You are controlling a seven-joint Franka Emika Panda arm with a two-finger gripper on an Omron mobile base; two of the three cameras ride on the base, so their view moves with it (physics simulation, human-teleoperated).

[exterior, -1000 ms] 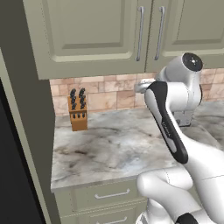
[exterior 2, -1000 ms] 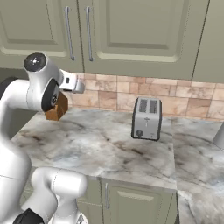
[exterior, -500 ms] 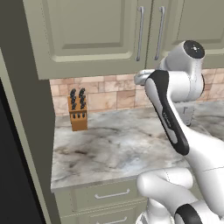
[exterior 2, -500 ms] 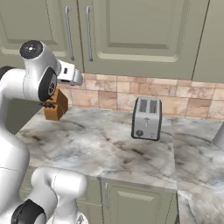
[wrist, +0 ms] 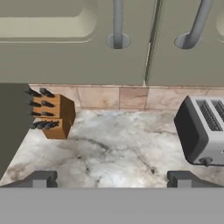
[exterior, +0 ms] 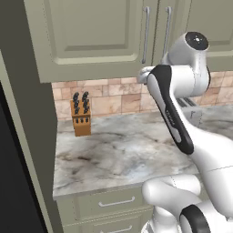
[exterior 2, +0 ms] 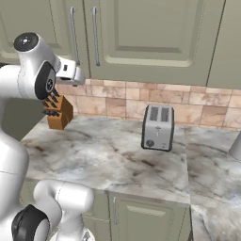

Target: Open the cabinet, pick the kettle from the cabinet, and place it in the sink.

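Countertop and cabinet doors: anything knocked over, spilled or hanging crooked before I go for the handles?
Nothing stands out. The wooden knife block and boxy silver toaster stand upright on the veined marble counter, and the pale grey-green upper cabinet doors are shut and straight.

Cabinet (exterior: 95, 36) doors shut up at twelve o'clock, pale grey-green, recessed panels, two long silver bar handles (wrist: 117, 22) hanging side by side at the centre seam, above the tiled backsplash.

Glossy white arm (exterior: 182, 136) — rounded segments, black joint bands, a dark round cap — small dark fingertips (wrist: 41, 178).
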